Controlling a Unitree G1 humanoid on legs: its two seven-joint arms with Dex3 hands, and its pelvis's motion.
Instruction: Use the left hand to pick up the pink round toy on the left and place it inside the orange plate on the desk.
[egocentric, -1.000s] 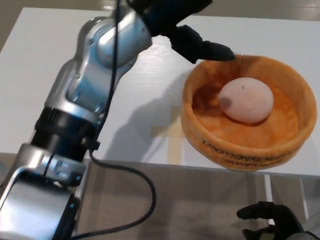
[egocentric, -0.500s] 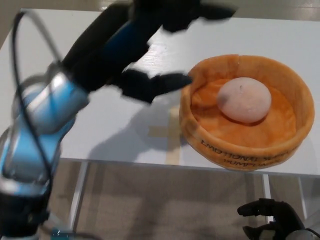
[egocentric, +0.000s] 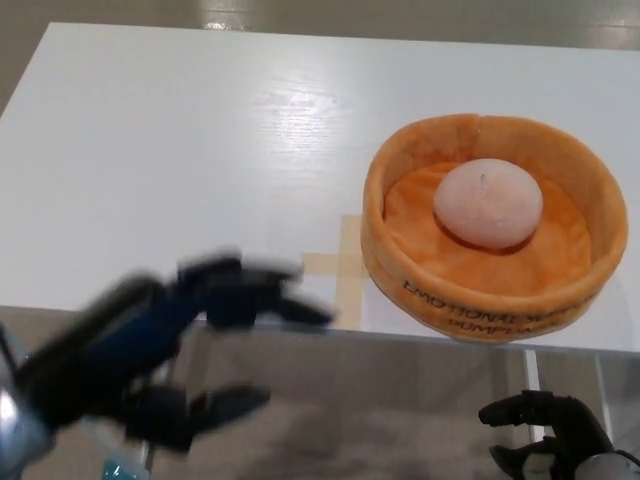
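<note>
Blurred by motion, the left hand (egocentric: 215, 345) sits low at the near left, over the near edge of the white desk (egocentric: 180, 150), its dark fingers (egocentric: 265, 295) spread apart and pointing right toward the plate, with the thumb lower down near the bottom of the view; it holds nothing. Its forearm, black with a blue sheen, runs back to the near-left corner. At the near right, below the desk edge, the right hand (egocentric: 545, 440) shows only in part, its black fingers curled loosely inward and empty; how far it is closed I cannot tell. On the right of the desk stands the orange plate (egocentric: 395, 255), a soft fabric bowl with a raised padded wall. Dark lettering runs along the near outer wall of that plate, but it appears curved from this view, and the words cannot all be read with confidence. Inside the plate, resting on its orange floor a little toward the far side, lies the pink round toy (egocentric: 488, 202), pale pink and egg-like, with a tiny dark mark on top. The left hand is well apart from both toy and plate, with bare desk between them.
</note>
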